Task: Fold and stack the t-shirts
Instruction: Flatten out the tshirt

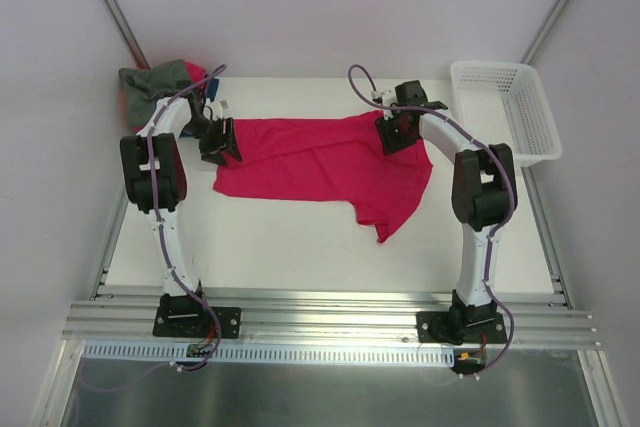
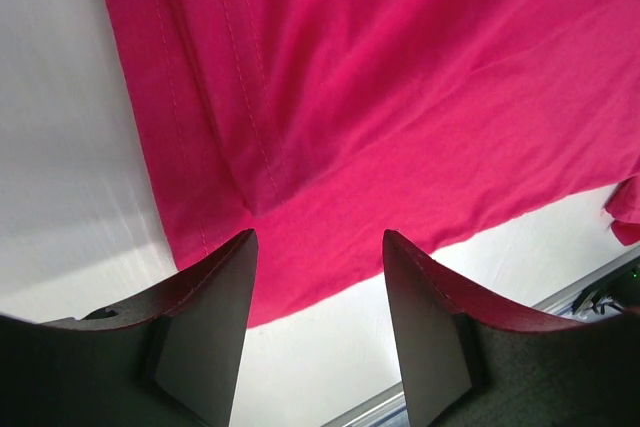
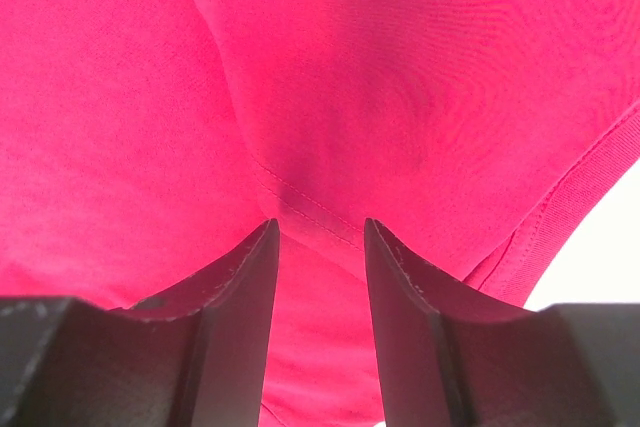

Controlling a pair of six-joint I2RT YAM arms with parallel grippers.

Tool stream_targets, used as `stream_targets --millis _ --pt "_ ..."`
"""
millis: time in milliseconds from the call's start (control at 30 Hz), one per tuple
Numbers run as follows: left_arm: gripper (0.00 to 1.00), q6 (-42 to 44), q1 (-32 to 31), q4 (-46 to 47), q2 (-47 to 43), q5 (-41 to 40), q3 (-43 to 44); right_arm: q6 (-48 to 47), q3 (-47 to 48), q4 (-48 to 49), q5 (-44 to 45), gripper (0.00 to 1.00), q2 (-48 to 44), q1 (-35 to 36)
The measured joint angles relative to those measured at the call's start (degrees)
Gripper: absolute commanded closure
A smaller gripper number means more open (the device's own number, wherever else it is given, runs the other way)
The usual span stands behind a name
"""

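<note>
Red shirt (image 1: 320,162): lying spread across the middle of the counter (image 1: 300,237), one corner trailing toward the near edge.
Left tool (image 2: 318,242): hovering released over the shirt's left hem, fingers (image 2: 215,327) standing apart, gripping nothing.
Right tool (image 3: 317,227): sitting low on the shirt's right side, a seamed fold running between its tips; grasping or not, cannot tell.
Spare shirts (image 1: 155,82): lying heaped at the far-left corner.
Basket (image 1: 505,107): sitting far right.

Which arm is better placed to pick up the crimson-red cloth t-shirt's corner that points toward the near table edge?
Probably the right. The right gripper hangs open over the right side of the crimson-red cloth t-shirt, just behind that corner; the left gripper is at its left edge, farther away.
</note>
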Motion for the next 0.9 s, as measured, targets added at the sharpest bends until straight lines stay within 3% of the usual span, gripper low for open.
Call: stream_targets --millis 267,400,467,533,900 --pt "0.5 -0.02 0.0 0.7 3.34 -0.79 1.84 -0.02 -0.02 0.0 0.57 0.56 0.0 0.0" --pt "0.57 -0.15 0.02 0.92 3.82 -0.83 1.9 -0.46 -0.15 0.07 0.83 0.57 0.0 0.0" --pt "0.76 -0.39 0.07 0.98 3.89 -0.81 1.92 -0.74 -0.7 0.31 1.14 0.57 0.0 0.0" --pt "0.83 -0.5 0.35 1.14 3.96 -0.94 1.92 -1.05 -1.51 0.28 1.38 0.57 0.0 0.0" --pt "0.92 -1.31 0.39 1.27 4.17 -1.03 1.92 -2.43 -5.14 0.35 2.91 0.53 -1.01 -1.97"
